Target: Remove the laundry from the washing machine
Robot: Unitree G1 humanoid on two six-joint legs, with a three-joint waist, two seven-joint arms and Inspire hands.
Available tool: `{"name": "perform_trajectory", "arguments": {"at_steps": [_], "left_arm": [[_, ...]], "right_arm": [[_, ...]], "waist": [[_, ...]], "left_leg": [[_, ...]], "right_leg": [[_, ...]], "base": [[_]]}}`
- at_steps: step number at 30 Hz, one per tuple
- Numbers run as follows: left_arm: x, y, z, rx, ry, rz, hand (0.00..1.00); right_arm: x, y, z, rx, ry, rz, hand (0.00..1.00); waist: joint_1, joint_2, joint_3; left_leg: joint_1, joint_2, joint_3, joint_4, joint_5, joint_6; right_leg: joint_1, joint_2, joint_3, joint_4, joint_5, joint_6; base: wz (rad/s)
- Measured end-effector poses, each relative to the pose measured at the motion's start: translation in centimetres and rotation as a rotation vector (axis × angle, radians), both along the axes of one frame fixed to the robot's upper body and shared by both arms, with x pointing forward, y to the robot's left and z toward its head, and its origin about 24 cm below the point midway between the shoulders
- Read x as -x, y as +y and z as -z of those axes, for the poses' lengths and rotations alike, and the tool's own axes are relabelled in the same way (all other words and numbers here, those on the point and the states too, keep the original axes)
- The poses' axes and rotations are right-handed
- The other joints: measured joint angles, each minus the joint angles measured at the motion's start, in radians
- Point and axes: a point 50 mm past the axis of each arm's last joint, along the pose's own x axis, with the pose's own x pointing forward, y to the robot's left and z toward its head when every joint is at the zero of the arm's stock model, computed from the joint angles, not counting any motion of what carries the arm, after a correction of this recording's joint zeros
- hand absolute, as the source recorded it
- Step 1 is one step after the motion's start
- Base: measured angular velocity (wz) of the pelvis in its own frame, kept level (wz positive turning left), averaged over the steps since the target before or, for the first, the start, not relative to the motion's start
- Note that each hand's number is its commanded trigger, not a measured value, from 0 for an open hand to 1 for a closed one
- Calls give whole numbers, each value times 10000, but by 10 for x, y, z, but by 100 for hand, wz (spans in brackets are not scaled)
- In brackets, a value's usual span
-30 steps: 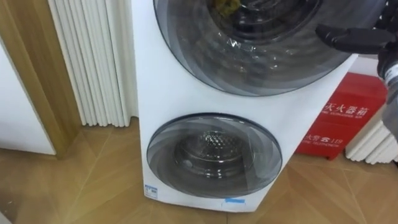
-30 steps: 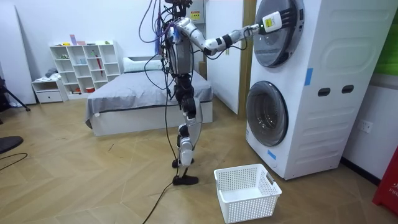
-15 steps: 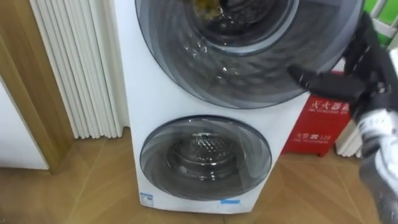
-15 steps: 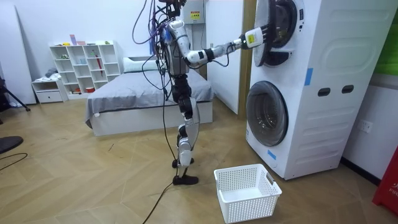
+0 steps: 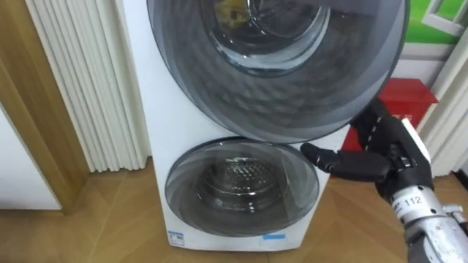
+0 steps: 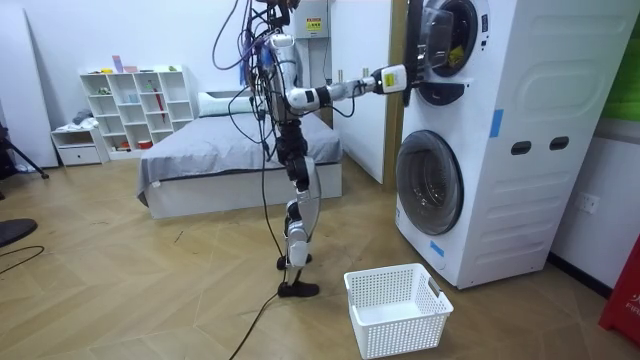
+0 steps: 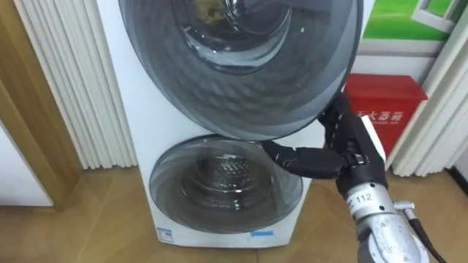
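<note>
The upper door (image 5: 278, 66) of the stacked white washing machine (image 6: 500, 130) stands swung out towards me, its dark glass close before my head. Through the glass a yellowish cloth (image 5: 235, 10) shows dimly. In the room view yellow-green clothes (image 6: 455, 27) lie in the uncovered upper drum. My right hand (image 5: 384, 155) is at the door's lower right rim, open, with the thumb stretched left under the rim and the fingers (image 7: 341, 117) reaching up along its edge. In the room view I stand a step from the machine with the right arm held out to the door (image 6: 418, 48).
The lower door (image 5: 241, 188) is closed, with a bare drum behind its glass. A red box (image 5: 401, 101) stands right of the machine, and white ribbed panels (image 5: 80, 80) left of it. A white laundry basket (image 6: 397, 308) sits on the floor before the machine, and a bed (image 6: 230, 160) stands behind me.
The upper door has swung out from nearly closed to partly open. My right hand has come down and back towards me along the door's edge.
</note>
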Motion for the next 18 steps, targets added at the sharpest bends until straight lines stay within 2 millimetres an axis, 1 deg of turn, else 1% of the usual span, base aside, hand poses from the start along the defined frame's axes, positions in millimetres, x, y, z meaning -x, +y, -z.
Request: {"name": "perform_trajectory", "arguments": {"at_steps": [1,3,4,7,10,12,13,17,18], "left_arm": [[1,0,0,18,-9,-53,0],[-1,0,0,61,-194,-171,0],[-2,0,0,72,-238,-190,0],[-6,-1,0,97,-509,-131,0],[-8,0,0,93,-645,-185,0],[-7,0,0,99,-622,-173,0],[-7,0,0,99,-613,-176,0],[-8,0,0,99,-629,-143,0],[-8,0,0,96,-639,-139,0]], "right_arm": [[1,1,-4,-29,-122,-71,0],[5,5,-20,-220,-797,-288,0],[6,6,-24,-274,-971,-345,0],[8,8,-27,-240,-1058,-480,0],[12,11,-40,-184,-1530,-612,0],[19,14,-60,-96,-2475,-742,0],[19,17,-67,-73,-2822,-834,0],[23,26,-85,-50,-3682,-1353,0],[26,30,-93,0,-4067,-1616,0]], "waist": [[-55,1,1],[-149,4,-1],[-157,5,-1],[-174,3,-1],[-247,-7,-2],[-268,-34,-1],[-283,-54,2],[-272,-87,-4],[-265,-105,-3]], "left_leg": [[-14,-2,2,-3,0,0],[-118,-1,11,-4,1,1],[-125,-1,14,-4,1,1],[-103,3,118,-17,3,-1],[-98,-1,131,-84,4,0],[-97,4,124,-91,4,0],[-97,10,130,-82,4,0],[-97,22,138,-77,4,-2],[-99,25,137,-78,5,-3]], "right_leg": [[-19,-1,6,1,0,0],[-130,1,28,8,0,0],[-143,4,33,5,0,0],[-178,10,90,6,0,0],[-186,9,86,-12,0,0],[-184,13,44,-20,0,0],[-186,16,44,-21,0,0],[-193,21,32,-25,0,0],[-192,21,16,-25,0,0]], "base": [[-3],[0],[0],[-5],[0],[0],[0],[0],[0]]}}
